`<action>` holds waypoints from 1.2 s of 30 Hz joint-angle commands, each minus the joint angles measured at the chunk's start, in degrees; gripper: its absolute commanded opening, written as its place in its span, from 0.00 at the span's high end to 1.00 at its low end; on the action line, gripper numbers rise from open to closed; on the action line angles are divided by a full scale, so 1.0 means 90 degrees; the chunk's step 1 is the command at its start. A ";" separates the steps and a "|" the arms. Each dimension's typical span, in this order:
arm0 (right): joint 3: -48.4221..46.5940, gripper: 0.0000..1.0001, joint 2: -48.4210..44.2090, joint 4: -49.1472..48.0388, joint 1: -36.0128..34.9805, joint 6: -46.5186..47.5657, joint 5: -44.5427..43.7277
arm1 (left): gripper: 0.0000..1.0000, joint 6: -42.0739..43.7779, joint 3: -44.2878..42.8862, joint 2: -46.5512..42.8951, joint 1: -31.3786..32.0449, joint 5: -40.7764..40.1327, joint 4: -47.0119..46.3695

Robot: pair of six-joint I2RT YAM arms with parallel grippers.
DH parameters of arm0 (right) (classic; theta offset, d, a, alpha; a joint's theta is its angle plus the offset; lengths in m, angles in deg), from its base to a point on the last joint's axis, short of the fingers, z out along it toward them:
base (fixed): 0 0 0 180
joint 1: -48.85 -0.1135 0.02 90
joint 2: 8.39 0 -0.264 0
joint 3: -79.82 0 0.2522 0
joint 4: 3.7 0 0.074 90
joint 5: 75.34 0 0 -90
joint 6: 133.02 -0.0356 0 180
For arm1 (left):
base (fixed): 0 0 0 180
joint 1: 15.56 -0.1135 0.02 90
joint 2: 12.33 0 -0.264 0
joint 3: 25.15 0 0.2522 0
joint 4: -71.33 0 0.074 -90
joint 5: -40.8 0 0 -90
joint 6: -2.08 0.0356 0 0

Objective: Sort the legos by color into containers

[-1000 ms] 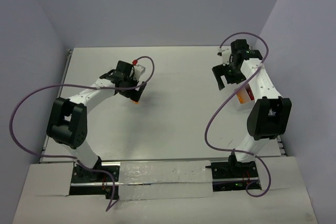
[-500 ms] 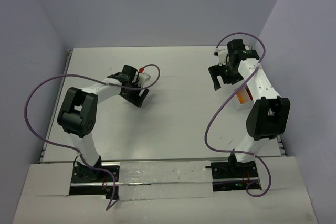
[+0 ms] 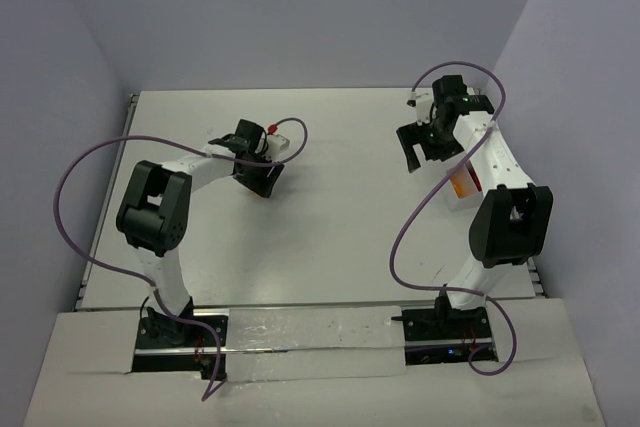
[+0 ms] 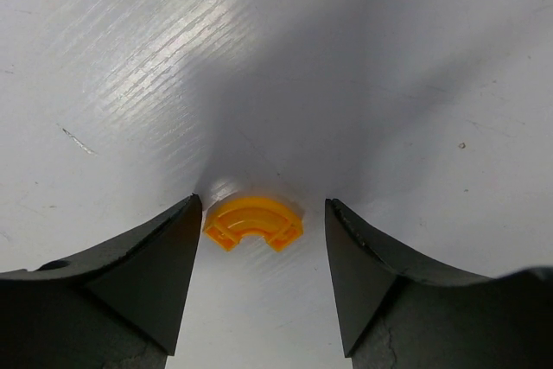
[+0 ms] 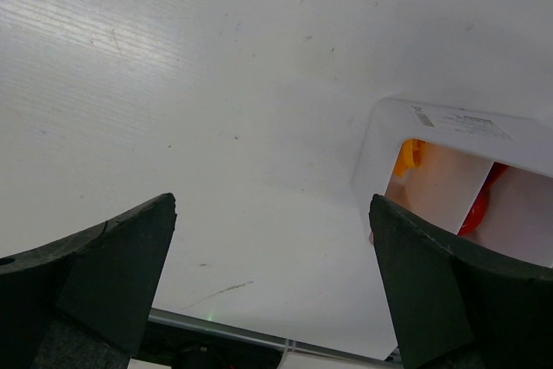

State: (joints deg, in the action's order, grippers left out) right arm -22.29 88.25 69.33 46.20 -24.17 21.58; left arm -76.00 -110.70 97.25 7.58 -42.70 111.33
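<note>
The left hand (image 4: pixel 263 200), spread, straddles a curved orange lego (image 4: pixel 253 222) on the tabletop (image 4: pixel 363 58) without touching; the right hand (image 5: pixel 272 200) gapes wide.

White table (image 3: pixel 340 232) between lavender walls (image 3: pixel 300 17)

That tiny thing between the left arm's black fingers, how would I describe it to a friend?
On the white table, look left of the middle, under the left arm's tool. Between its two black fingers lies a small orange-yellow brick. It is curved like a quarter ring, the only coloured thing on that bare patch.
</note>
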 commanded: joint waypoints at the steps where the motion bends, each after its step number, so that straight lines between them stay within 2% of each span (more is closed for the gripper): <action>1: 0.0005 0.00 -0.0172 -0.0004 -0.0048 -0.0054 0.0013 | 0.33 0.0034 -0.0152 0.0056 -0.0012 0.0168 -0.0048; 4: 0.0032 0.00 -0.0171 -0.0013 -0.0047 -0.0044 0.0032 | 0.29 0.0042 -0.0053 -0.0017 -0.0012 0.0078 0.0010; 6: 0.0042 0.00 -0.0172 -0.0024 -0.0047 -0.0045 0.0033 | 0.21 0.0051 0.0039 -0.0106 -0.0012 0.0008 0.0025; 9: 0.0052 0.00 -0.0181 -0.0033 -0.0047 -0.0063 0.0052 | 0.16 0.0052 0.0123 -0.0192 -0.0021 -0.0086 0.0053; 24: 0.0042 0.00 -0.0181 -0.0043 -0.0078 -0.0093 0.0061 | 0.30 0.0082 0.0299 -0.0232 -0.0032 -0.0066 0.0063; 36: 0.0081 0.00 -0.0202 -0.0066 -0.0144 -0.0166 0.0204 | 0.41 0.0165 -0.0014 -0.0049 -0.0037 0.0158 0.0020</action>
State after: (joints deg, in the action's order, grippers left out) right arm -21.66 88.25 69.28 45.56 -24.80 21.89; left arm -75.05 -109.10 96.15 7.47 -44.08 111.38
